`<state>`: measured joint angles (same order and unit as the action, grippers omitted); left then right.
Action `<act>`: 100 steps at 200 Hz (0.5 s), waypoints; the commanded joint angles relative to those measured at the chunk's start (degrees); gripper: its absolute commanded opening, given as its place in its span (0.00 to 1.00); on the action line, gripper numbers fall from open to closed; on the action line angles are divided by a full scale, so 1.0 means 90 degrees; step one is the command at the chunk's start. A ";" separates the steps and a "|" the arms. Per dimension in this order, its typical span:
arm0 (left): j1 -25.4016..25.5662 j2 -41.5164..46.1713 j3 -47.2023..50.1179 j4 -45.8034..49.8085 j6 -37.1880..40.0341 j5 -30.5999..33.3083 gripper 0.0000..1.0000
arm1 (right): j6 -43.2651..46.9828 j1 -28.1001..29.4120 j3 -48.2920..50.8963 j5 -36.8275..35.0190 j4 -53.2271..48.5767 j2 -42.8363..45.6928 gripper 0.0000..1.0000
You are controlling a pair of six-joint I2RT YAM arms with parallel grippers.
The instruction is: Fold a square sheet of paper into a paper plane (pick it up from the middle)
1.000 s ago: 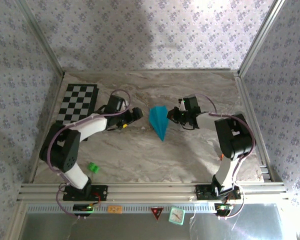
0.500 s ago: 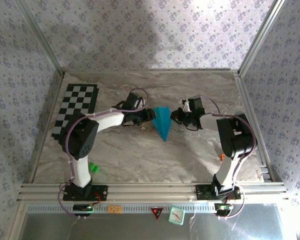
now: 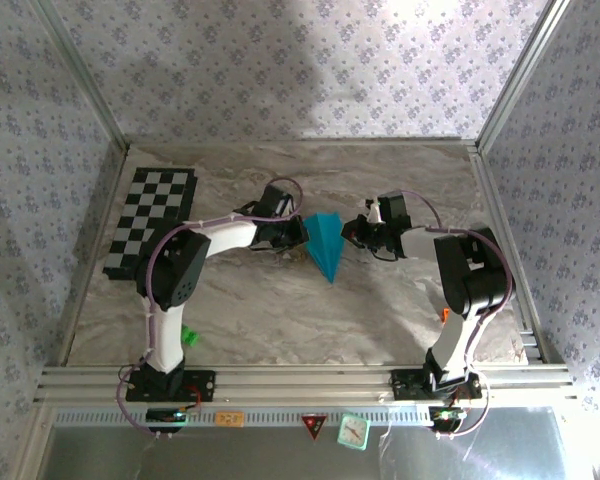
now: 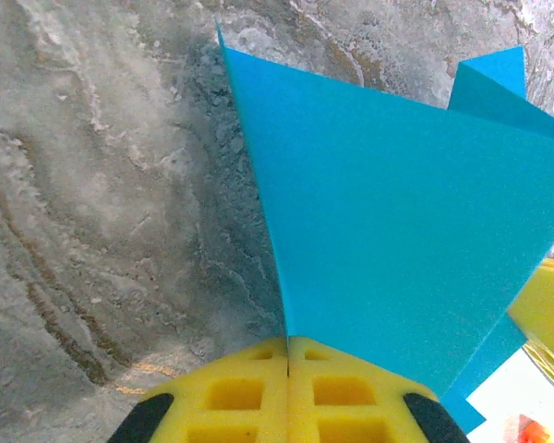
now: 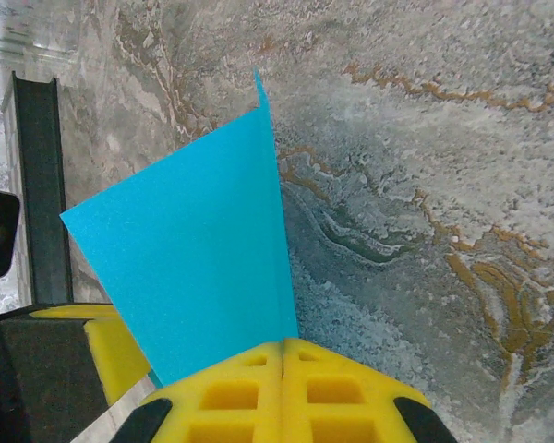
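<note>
The blue paper (image 3: 323,245), already creased into a pointed dart with its tip toward the near edge, is found at the middle of the table (image 3: 280,310), between the two arms. The left gripper (image 3: 301,232) is closed fully on the paper's left side, and its yellow pads (image 4: 235,392) are pressed together with the sheet emerging from the seam. The right gripper (image 3: 349,230) is likewise clamped on the right side. Whether the tip rests on the surface cannot be told. A tear is judged the main risk, should the thin sheet be pulled apart by both arms at once. If the arms are moved unevenly, the centre crease could be skewed, and a pinch so near the edge could be lost by slipping. Nothing seen serves as a container. The green block (image 3: 187,335) and the checkerboard mat (image 3: 150,205) lie well apart from the paper.
</note>
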<state>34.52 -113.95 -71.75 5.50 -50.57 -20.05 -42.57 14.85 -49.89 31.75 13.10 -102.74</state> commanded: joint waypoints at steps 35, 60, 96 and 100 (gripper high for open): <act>-0.0115 0.0556 0.0238 -0.0004 0.0127 0.0142 0.04 | 0.0245 -0.0065 0.0094 -0.0156 -0.0093 0.0390 0.00; -0.0157 0.0558 0.0347 -0.0056 0.0089 0.0121 0.04 | 0.0246 -0.0066 0.0046 -0.0158 -0.0145 0.0232 0.00; -0.0263 0.0525 0.0513 -0.0201 -0.0008 0.0046 0.03 | 0.0242 -0.0082 -0.0027 -0.0149 -0.0244 -0.0004 0.00; -0.0263 0.0514 0.0504 -0.0201 -0.0002 0.0031 0.03 | 0.0251 -0.0073 -0.0047 -0.0149 -0.0291 -0.0033 0.00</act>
<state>32.77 -110.50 -68.03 4.36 -50.50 -19.70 -41.52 14.59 -49.32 30.85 12.64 -101.01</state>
